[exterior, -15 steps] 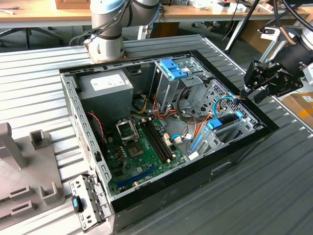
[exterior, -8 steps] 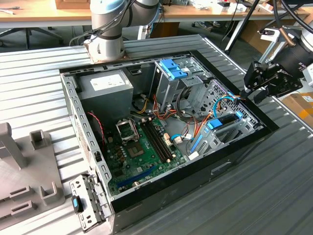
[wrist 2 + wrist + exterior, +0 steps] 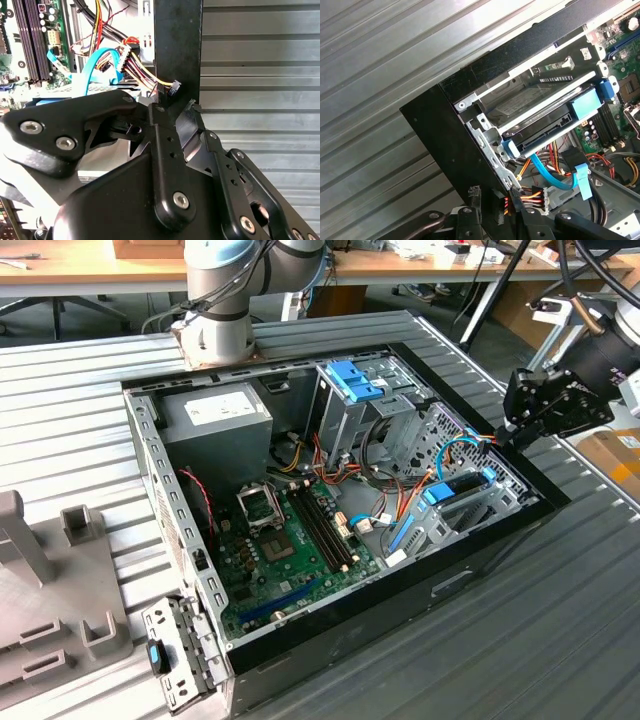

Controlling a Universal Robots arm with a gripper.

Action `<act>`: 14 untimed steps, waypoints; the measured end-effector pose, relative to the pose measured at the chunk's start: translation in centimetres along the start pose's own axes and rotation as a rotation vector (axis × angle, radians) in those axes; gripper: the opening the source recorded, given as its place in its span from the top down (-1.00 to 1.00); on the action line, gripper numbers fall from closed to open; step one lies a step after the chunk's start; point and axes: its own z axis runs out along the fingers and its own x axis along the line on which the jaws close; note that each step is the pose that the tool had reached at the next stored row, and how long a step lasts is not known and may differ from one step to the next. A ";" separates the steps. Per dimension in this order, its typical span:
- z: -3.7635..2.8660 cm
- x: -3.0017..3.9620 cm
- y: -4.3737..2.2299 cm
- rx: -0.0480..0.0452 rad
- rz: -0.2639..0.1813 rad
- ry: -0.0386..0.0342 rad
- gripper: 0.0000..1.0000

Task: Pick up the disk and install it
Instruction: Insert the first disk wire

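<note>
The disk [image 3: 460, 483], black with blue rails, sits slotted in the metal drive bay [image 3: 487, 132] of the open computer case [image 3: 400, 590], just below the claw [image 3: 505, 435], whose jaws stand slightly apart, holding a cable connector, over the ribbed desk [image 3: 560, 640].

Case [image 3: 400, 585] is showing black; motherboard [image 3: 290, 560] is showing green with black slots; disk [image 3: 462, 484] is showing black, edged bright blue; clip [image 3: 352, 378] is showing ribbed blue; cage [image 3: 338, 415] and box [image 3: 215, 420] are showing grey, the box white-labelled; wires [image 3: 530, 195] are showing orange, yellow, red; table [image 3: 500, 660] is showing ribbed silver-grey; gripper [image 3: 510, 430] is showing black.
</note>
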 end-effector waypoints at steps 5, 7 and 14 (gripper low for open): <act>0.03 -0.24 0.16 0.0009 0.000 0.0009 0.30; 0.01 -0.26 0.16 0.0007 0.000 0.0011 0.30; 0.06 -0.28 0.12 0.0007 0.000 0.0011 0.30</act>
